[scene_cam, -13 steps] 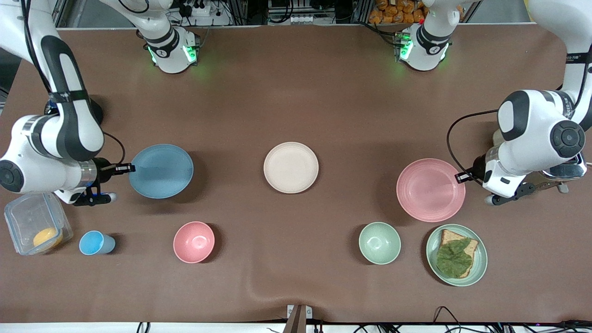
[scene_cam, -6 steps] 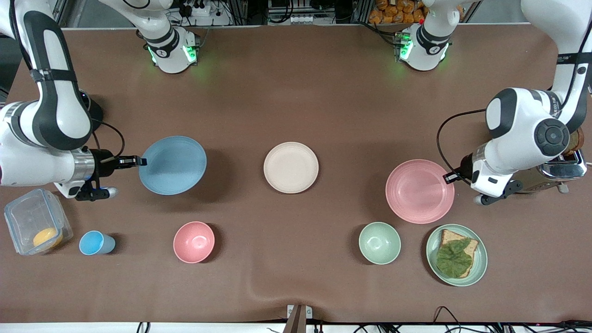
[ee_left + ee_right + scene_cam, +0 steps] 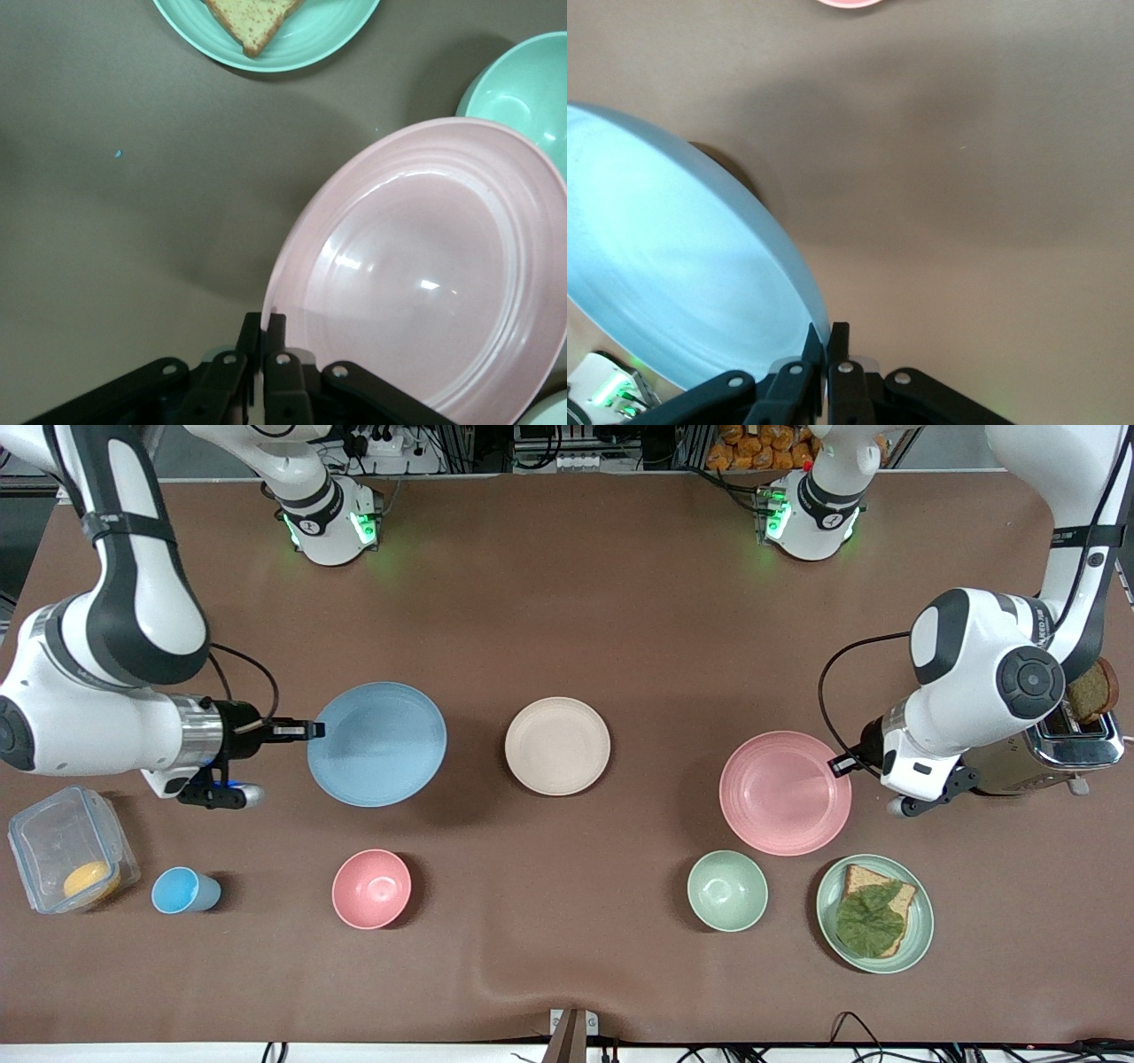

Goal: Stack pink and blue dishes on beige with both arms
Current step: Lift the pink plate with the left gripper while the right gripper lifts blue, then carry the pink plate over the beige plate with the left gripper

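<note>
Two flat round matte plates are held aloft: we see the right gripper point(image 3: 310, 731) pinching the light blue plate point(image 3: 376, 744) by its rim. The left gripper point(image 3: 837, 764) pinches the pale pink plate point(image 3: 784, 793) likewise. Between them, at the worktop's middle, lies the cream-beige round plate point(image 3: 557, 745).

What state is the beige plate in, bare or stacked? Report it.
Bare. The beige plate lies flat on the table with nothing on it; the blue plate is in the right hand, the pink plate in the left hand.

Matt, smooth plastic is seen on blue plate point(image 3: 376, 744) and beige plate point(image 3: 557, 745). Faint gloss is shown on pink plate point(image 3: 425, 266). Table point(image 3: 567, 602) is covered in brown matt cloth. Toaster point(image 3: 1059, 757) is polished metal.
</note>
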Tool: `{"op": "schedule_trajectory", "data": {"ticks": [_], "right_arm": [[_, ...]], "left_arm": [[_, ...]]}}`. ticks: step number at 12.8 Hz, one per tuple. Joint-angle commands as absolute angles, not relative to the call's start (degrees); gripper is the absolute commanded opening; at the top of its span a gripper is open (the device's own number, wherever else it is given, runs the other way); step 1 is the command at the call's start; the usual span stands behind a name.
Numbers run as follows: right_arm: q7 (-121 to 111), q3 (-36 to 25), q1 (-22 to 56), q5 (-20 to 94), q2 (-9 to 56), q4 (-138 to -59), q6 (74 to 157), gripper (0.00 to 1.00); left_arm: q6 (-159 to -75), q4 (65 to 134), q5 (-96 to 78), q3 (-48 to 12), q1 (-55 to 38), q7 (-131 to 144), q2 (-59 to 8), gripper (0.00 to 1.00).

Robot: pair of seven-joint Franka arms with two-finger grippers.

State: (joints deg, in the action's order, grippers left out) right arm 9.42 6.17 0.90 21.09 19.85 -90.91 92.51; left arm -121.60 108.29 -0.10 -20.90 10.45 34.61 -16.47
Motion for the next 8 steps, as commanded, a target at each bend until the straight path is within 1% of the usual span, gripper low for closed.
{"op": "schedule_trajectory", "data": {"ticks": [1,3,5,8], "right_arm": [[15.88,5.71,2.72,23.54,19.60,-86.85,89.13,0.00],[20.37,5.71,3.51,25.92,19.60,-84.82,87.28,0.00],[22.49,5.71,4.13,26.54,19.60,-84.64,86.75,0.00],[21.72,5.01,2.56,25.93,19.60,-84.73,81.85,0.00]], "left_arm": [[-120.41,107.31,-0.70,-21.80,9.15,38.40,-16.52,0.00],[-120.41,107.23,-0.70,-21.80,8.70,39.02,-16.52,0.00],[-120.41,107.14,-0.88,-22.14,7.22,42.51,-17.05,0.00],[-120.41,101.97,-1.49,-22.41,-1.90,54.28,-22.56,0.00]]}}
